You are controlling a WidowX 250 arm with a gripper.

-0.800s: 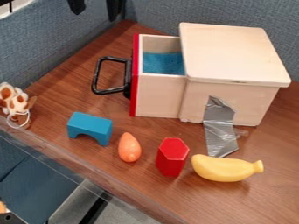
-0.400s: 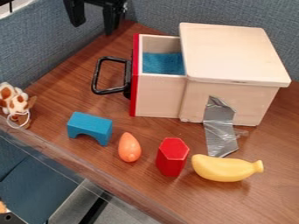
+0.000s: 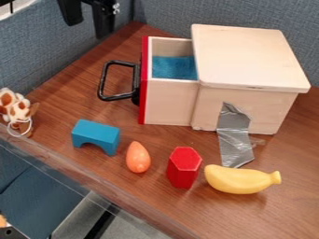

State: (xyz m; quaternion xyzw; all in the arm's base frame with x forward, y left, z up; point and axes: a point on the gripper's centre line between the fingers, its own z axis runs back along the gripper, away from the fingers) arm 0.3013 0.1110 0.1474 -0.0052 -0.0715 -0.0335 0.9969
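At nine o'clock in the view, a white toy figure with brown spots stands near the edge of the wood-grain tabletop, a thin pale loop around its lower part. At eleven o'clock the black claw hangs in front of the blue fabric partition, its two fingers spread apart with nothing pinched between them. Between eight and nine o'clock lies a blue arch block, its notch facing down toward the near edge.

Between ten and eleven o'clock is the black drawer handle, the thing nearest the claw yet apart from it. The handle is fixed to the red front panel of the wooden drawer, which is pulled out toward nine o'clock (something blue lines its inside).

Toward seven o'clock sits an orange teardrop-shaped piece, between the arch block and a red hexagonal block, which stands upright between five and six o'clock. Silver tape runs down the near side of the pale wooden box onto the tabletop; the box itself is between one and two o'clock. A yellow toy banana lies just beside the red block, between four and five o'clock, its stubby stem toward three.
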